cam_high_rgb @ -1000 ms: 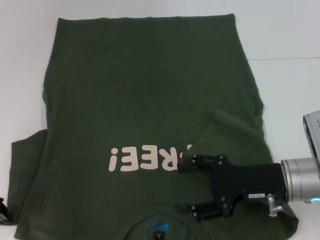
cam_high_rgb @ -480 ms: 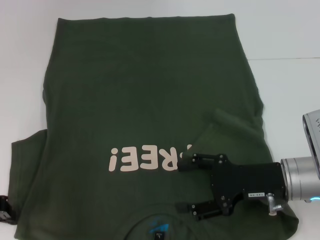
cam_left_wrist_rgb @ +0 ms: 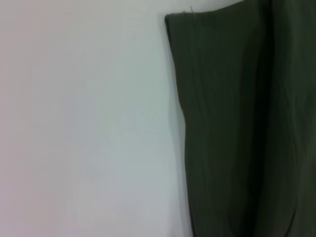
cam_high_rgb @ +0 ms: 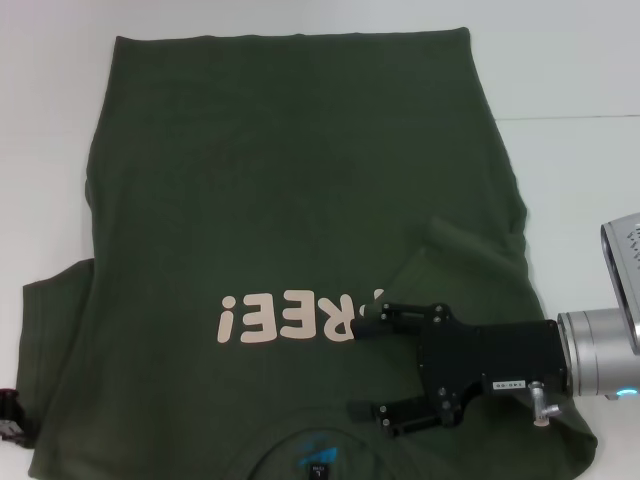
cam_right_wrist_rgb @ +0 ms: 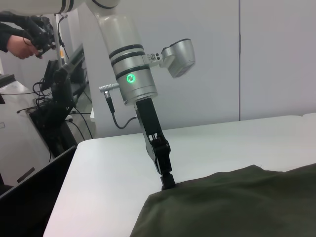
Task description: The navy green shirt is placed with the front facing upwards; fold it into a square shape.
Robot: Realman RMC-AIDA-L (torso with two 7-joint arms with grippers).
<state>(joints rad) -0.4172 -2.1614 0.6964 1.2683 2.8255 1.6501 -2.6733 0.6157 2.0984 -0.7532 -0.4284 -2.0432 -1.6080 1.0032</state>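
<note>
Left gripper (cam_right_wrist_rgb: 167, 181) sits at the far left edge of the shirt, low on the tabletop (cam_high_rgb: 45, 150), tip touching the outer edge of the left sleeve (cam_high_rgb: 50, 340). Only a sliver of it shows in the head view, and the right wrist view shows it side-on, so can't tell if its fingers are spread or clenched, or whether they've got cloth.

Navy green shirt (cam_high_rgb: 300, 180) lies flat, front up, across most of the tabletop, collar and blue neck label (cam_high_rgb: 318, 462) nearest the robot, hem at the far side. "FREE!" print (cam_high_rgb: 295, 317) reads upside down from the head cam. Left sleeve is spread out flat; the right sleeve (cam_high_rgb: 470, 250) looks folded in over the body, w/ a raised crease near the print.

Right gripper (cam_high_rgb: 375, 365) is over the shirt's right chest area, just right of the print. Fingers are wide apart, released, nothing between them. Upper finger (cam_high_rgb: 385, 315) lies at the print's first letter, looks to touch or nearly touch the fabric; the lower one is near the collar.

Step in hand, my read: early side folds. Right sleeve fold seems done, right arm letting go. Next probably the left sleeve: needs a firm pinch on the sleeve edge, lift, carry inward over the body, lay flat w/o dragging the rest.
</note>
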